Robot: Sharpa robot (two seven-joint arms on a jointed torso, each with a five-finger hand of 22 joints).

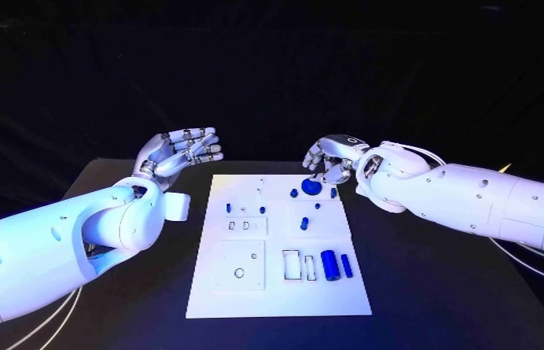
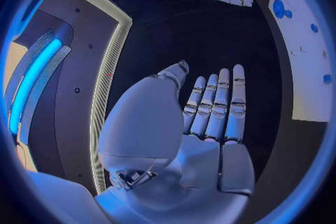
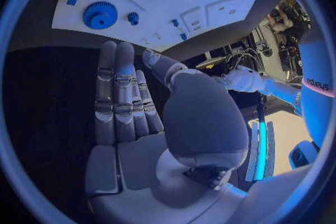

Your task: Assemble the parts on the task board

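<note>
The white task board lies lengthwise in the middle of the black table. A blue gear sits near its far right corner, with small blue pegs and a short cylinder further in. A thick blue cylinder and a thin bar lie at the near right. My right hand hovers over the far right corner, just beyond the gear, fingers curled and holding nothing. My left hand is raised left of the board's far end, palm facing back toward me, fingers apart and empty.
The board has recessed outlines and slots on its near half. Bare black table runs on both sides of the board. White cables hang beside my right arm near the table's right edge.
</note>
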